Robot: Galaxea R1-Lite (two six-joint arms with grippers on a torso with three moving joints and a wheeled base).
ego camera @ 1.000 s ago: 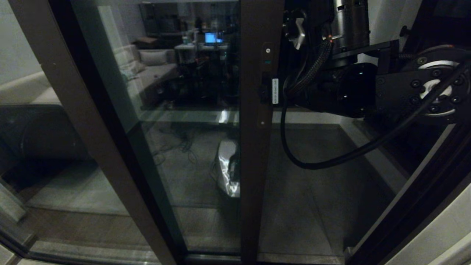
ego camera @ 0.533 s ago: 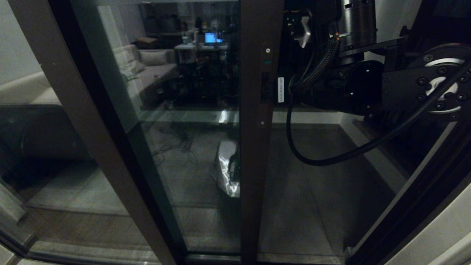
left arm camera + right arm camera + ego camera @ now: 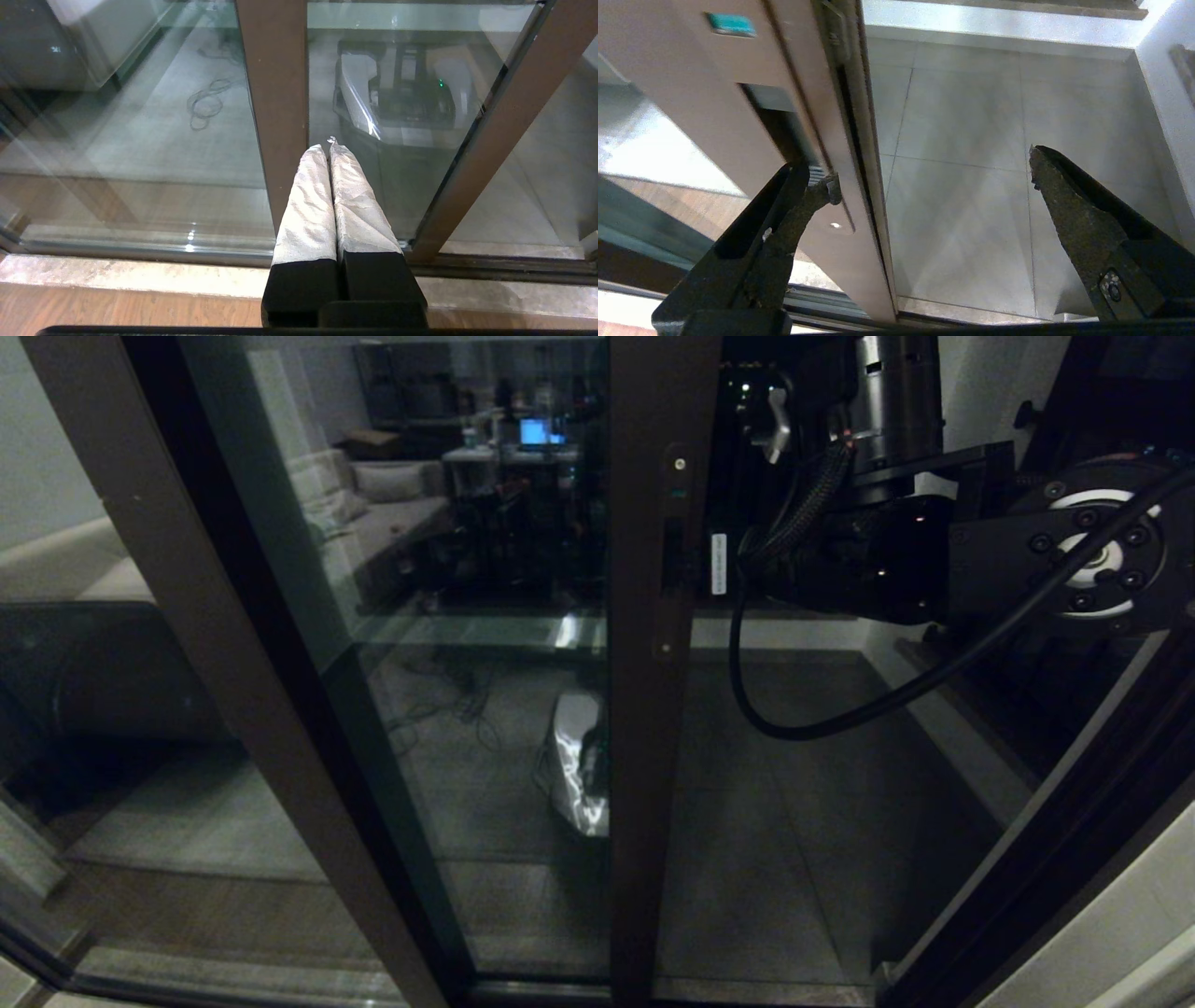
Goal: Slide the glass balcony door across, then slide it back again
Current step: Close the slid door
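Observation:
The glass balcony door [image 3: 523, 616] is partly slid open, its dark brown stile [image 3: 658, 728] standing mid-view with the recessed handle slot [image 3: 672, 555]. My right gripper [image 3: 714, 565] is at that slot, open. In the right wrist view the right gripper [image 3: 934, 171] straddles the stile's edge [image 3: 859, 196]: one fingertip [image 3: 826, 186] rests at the slot's [image 3: 777, 121] lower end, the other hangs free over the balcony tiles. My left gripper [image 3: 327, 145] is shut and empty, held low before the glass by a brown stile [image 3: 275, 93].
The fixed glass panel's plain brown stile [image 3: 233, 663] slants at the left. Right of the door stile the gap opens onto grey balcony tiles [image 3: 794, 821]. The dark door jamb [image 3: 1074, 821] and a white wall bound the right. A floor track [image 3: 140, 252] runs below.
My right gripper has shifted slightly right along the stile's face. The door stile has stayed in place.

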